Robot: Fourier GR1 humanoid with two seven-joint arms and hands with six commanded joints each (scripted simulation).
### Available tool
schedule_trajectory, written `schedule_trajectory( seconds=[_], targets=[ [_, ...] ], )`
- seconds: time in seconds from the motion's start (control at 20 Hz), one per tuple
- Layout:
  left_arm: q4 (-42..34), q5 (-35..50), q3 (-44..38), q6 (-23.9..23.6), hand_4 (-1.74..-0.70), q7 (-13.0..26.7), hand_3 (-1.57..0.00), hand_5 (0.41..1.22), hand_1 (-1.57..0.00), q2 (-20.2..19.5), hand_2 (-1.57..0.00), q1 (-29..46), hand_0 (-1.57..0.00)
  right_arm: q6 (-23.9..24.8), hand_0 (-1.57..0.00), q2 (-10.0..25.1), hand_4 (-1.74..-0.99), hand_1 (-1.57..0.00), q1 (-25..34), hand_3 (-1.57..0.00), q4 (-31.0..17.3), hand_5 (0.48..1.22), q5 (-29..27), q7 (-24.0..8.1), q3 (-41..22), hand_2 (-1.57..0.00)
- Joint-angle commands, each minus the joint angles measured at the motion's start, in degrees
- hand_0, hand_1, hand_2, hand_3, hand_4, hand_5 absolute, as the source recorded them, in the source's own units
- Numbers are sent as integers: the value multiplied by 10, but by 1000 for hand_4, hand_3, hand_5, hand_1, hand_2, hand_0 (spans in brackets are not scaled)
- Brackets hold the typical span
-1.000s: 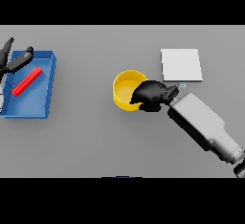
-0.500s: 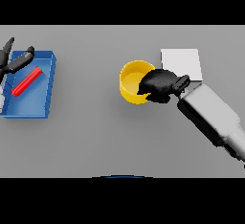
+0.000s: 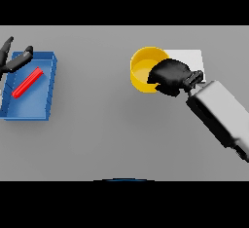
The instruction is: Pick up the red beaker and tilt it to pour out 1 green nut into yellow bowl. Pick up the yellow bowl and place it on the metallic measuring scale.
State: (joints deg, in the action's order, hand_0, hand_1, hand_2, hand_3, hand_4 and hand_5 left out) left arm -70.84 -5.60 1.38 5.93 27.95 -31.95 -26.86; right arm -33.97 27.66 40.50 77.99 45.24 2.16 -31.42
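You have the grey table [image 3: 112, 134] filling the head view, and nothing on it carries writing or a brand that you can read. The blue tray [image 3: 48, 93] sits at your far left, with the red beaker [image 3: 27, 82] lying slantwise inside it. Over on the right lies the metallic measuring scale [image 3: 187, 59], a pale flat square, partly covered by the robot's arm and hand. The yellow bowl [image 3: 142, 66] overlaps the scale's left edge; you cannot tell whether its base rests on the plate. The right hand [image 3: 169, 76] has its dark fingers curled over the bowl's right rim, gripping it. The left hand [image 3: 10, 59] shows at the tray's upper left corner, fingers spread and relaxed, holding nothing, just beside the beaker's upper end but apart from it.
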Motion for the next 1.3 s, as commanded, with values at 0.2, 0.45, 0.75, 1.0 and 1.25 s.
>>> schedule_trajectory(
  seconds=[0.2,0.45,0.75,1.0,1.25],
  targets=[
    [-21,6,-2,-3,-840,19,1,737,1,0,1,9,1,61,-1562,25,-1741,-1570,19,-1151,-61,1221,6,30,32,-1538],
    [-28,5,0,-8,-852,34,1,760,1,4,1,17,1,107,-1568,38,-1741,-1571,41,-1154,-152,1221,16,35,52,-1553],
    [-39,3,3,-10,-863,50,1,784,1,4,1,15,1,156,-1570,26,-1741,-1571,66,-1206,-275,1221,19,58,70,-1475],
    [-41,3,3,-8,-859,55,1,807,1,1,1,16,1,174,-1571,14,-1741,-1571,70,-1361,-332,1221,19,71,73,-1390],
    [-37,3,5,-4,-847,53,1,796,1,2,1,12,1,176,-1571,4,-1741,-1571,67,-1417,-347,1221,18,62,69,-1380]
  ],
)
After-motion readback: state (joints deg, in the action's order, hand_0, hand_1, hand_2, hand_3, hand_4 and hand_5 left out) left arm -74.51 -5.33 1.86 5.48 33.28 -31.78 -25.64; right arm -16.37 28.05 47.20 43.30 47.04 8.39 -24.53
